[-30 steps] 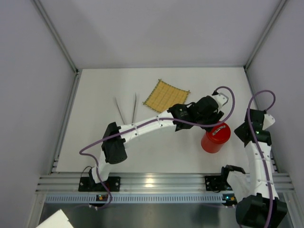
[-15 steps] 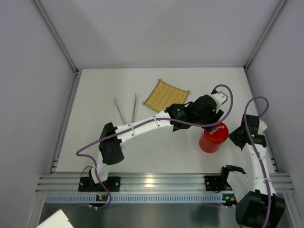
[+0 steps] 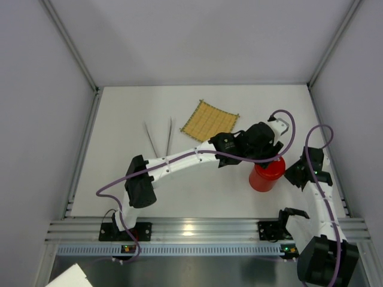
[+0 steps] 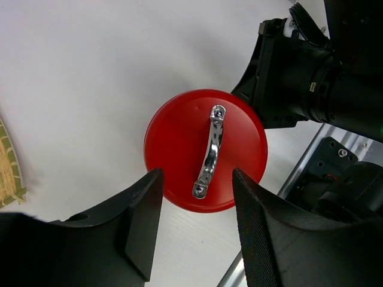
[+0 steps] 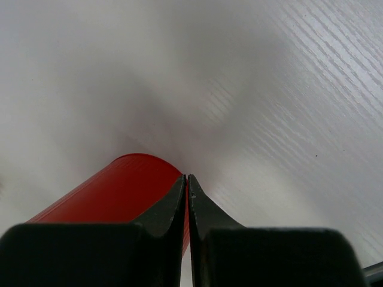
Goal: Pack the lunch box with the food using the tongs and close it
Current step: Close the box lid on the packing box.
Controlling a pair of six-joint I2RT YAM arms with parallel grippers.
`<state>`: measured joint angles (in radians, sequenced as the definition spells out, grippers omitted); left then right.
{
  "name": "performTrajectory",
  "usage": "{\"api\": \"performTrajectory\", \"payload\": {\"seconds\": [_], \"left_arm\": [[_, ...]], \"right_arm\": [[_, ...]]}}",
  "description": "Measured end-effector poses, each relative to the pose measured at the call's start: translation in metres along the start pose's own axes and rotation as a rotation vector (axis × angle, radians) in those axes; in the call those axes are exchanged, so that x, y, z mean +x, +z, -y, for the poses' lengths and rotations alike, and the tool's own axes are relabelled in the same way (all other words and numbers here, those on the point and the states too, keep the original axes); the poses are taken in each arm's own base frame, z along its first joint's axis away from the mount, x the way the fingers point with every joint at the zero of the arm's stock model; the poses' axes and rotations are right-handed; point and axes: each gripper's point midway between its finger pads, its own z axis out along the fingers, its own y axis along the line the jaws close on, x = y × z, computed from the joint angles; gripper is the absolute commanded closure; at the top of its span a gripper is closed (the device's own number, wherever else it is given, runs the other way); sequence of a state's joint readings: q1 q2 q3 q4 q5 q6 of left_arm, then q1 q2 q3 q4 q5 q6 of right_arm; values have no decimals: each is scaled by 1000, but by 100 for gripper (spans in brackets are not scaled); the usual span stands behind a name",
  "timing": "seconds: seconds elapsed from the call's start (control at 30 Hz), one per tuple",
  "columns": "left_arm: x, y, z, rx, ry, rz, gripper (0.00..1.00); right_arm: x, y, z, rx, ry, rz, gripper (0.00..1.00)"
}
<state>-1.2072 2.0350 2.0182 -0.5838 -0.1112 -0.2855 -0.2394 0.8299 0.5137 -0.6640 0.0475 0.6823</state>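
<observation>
**Closing In on the Red Lunch Box**

Swung the right gripper (image 3: 292, 173) in from the right over the last second, up beside the wall of the lunch box (image 3: 265, 177), and pressed its jaws flat together on nothing. Shifted the lunch box itself a little leftward on the table (image 3: 137, 179) in the same second.

From the right wrist view, finds the red wall just left of and beyond the closed fingertips (image 5: 173, 197); cannot tell whether touching or a hair apart.

Stands upright near the right side of the table, lid (image 4: 179, 137) on, with a curved metal handle (image 4: 209, 150) fixed across the top.

Hangs the left gripper (image 4: 197, 179) straight above that lid, fingers (image 4: 140, 221) spread, one to each side of the handle and neither visibly on it; pinching nothing.

Leaves the tongs (image 3: 160, 137) lying flat on the table well to the left, apart from both grippers, with the yellow woven mat (image 3: 209, 119) just right of them and further back than the lunch box.
</observation>
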Motion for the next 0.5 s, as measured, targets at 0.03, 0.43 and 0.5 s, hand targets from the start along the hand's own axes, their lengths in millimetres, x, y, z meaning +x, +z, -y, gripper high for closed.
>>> {"api": "performTrajectory", "payload": {"seconds": [0.03, 0.43, 0.5], "left_arm": [[0, 0, 0, 0, 0, 0, 46], [2, 1, -1, -4, 1, -8, 46], [4, 1, -2, -6, 2, -16, 46]], "right_arm": [[1, 1, 0, -3, 0, -3, 98], [5, 7, -7, -32, -2, -23, 100], [7, 8, -10, -38, -8, -30, 100]]}}
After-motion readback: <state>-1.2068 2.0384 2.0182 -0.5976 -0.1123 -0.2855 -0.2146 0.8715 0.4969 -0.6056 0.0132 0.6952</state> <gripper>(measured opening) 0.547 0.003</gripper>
